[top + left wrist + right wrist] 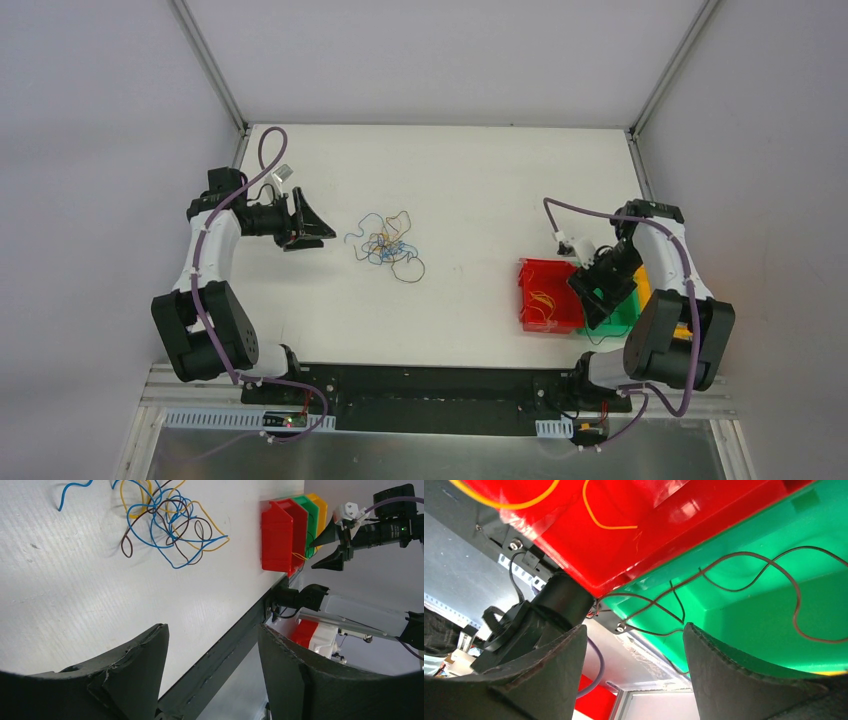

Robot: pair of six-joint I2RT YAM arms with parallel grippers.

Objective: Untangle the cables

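The cables (385, 247) lie in one loose tangle on the white table (470, 170), a little left of its middle. The left wrist view shows blue, yellow-orange and dark brown-black strands (165, 525) looped over and through one another, with one blue end (70, 489) trailing off to the side of the knot. The left gripper (308, 222) is just left of the tangle and apart from it. Its fingers (135, 675) are spread wide with only bare table and the table's edge between them, holding nothing. Well to the right, near the table's front right corner, three small bins stand side by side: a red bin (527, 272), then a green bin (625, 318), then a yellow bin (643, 283) farthest right. A yellow wire (606, 517) lies curled in the red bin, and a thin dark wire (749, 570) winds across the green bin and over its edge. The right gripper (600, 288) hangs over the green bin, close to the wall it shares with the red one. Its fingers (734, 675) are parted, with nothing clamped between them and the dark wire running past the gap without touching either finger.
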